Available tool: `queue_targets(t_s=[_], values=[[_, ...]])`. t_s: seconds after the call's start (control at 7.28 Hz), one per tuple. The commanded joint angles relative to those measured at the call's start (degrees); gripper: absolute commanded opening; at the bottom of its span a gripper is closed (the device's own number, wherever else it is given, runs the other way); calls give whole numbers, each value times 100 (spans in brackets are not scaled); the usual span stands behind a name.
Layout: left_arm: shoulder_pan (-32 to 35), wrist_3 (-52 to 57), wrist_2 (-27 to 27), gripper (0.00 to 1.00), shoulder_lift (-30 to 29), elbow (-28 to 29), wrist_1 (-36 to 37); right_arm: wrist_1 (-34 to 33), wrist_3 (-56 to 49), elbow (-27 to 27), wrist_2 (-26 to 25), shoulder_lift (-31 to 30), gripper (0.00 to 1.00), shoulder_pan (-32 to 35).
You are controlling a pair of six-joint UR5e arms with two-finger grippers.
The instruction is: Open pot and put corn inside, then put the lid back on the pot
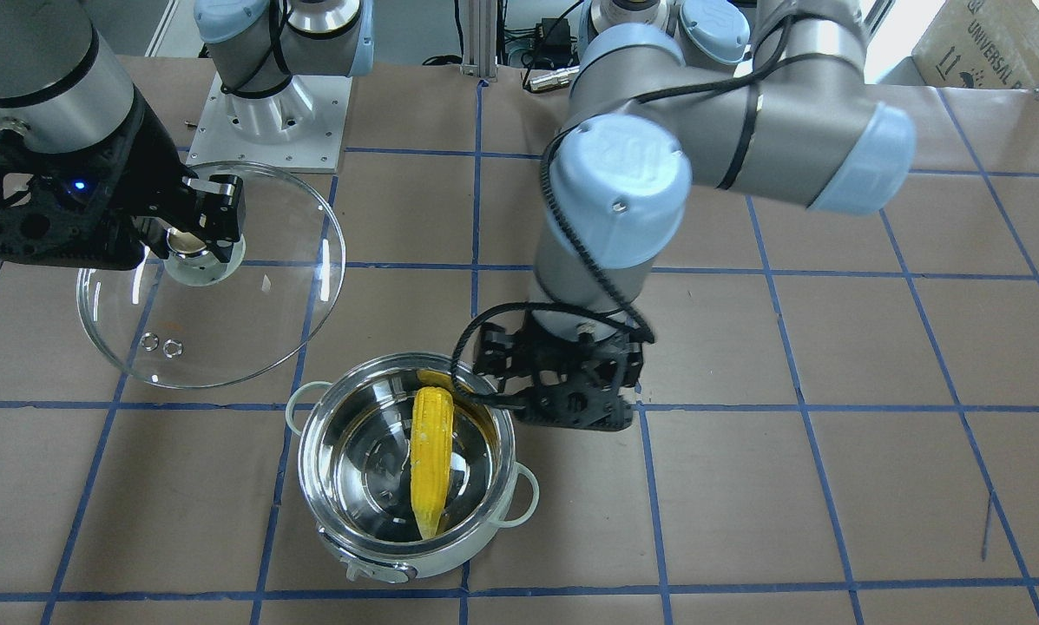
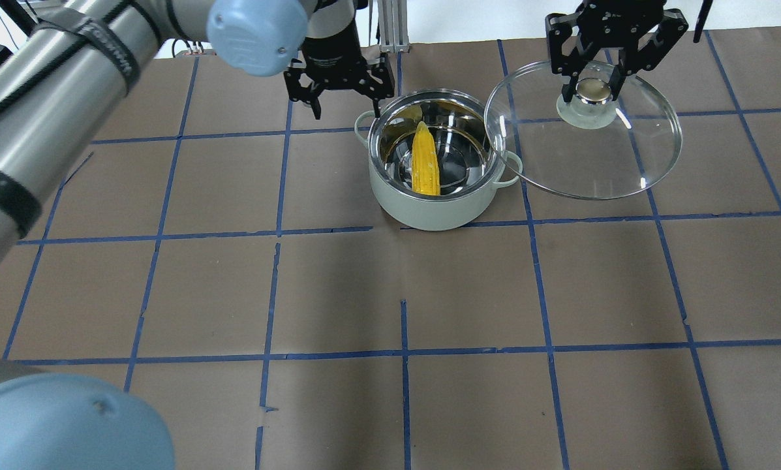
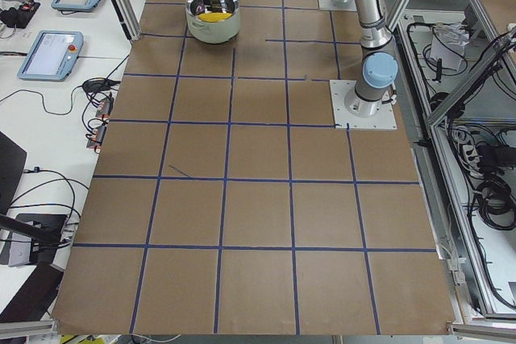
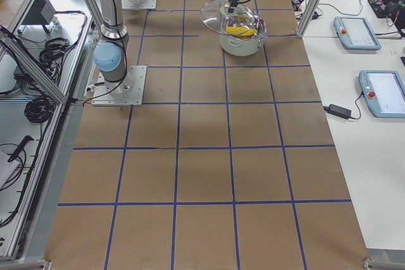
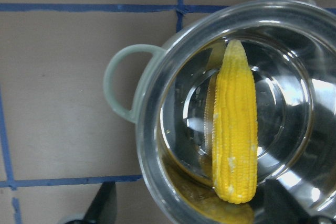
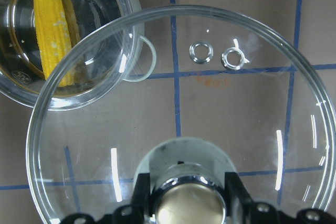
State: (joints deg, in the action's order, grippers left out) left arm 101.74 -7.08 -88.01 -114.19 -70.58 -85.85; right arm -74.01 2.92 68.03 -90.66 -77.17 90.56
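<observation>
Overhead exterior, sweeping across: the left tool point(image 2: 348, 109) hangs just off the pot's left side, jaws spread wide, nothing in them. Next the pot point(image 2: 429, 210) itself, open on the bench point(image 2: 429, 294), and the corn point(image 2: 425, 160) is inside it, long axis running away from the robot, pointed tip at the far side. Right of the pot the glass lid point(image 2: 599, 163) rides tilted, its edge overlapping the pot's right rim, with the right tool point(image 2: 592, 91) clamped on its knob point(image 6: 184, 205). So the pot lies to that tool's left. That makes it the right arm's job, I'd say: slide left, level, lower.
</observation>
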Motion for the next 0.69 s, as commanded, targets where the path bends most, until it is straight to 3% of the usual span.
queue_targets(t_s=[0.0, 0.27, 0.55], values=[[-670, 854, -58, 100, 1209, -1005, -213, 9, -11, 0, 14, -9, 29, -47], [-1111, 1155, -75, 100, 2361, -1912, -248, -17, 111, -79, 93, -18, 29, 67], [-1078, 1148, -759, 100, 2621, -2083, -450, -263, 269, -105, 75, 87, 28, 425]])
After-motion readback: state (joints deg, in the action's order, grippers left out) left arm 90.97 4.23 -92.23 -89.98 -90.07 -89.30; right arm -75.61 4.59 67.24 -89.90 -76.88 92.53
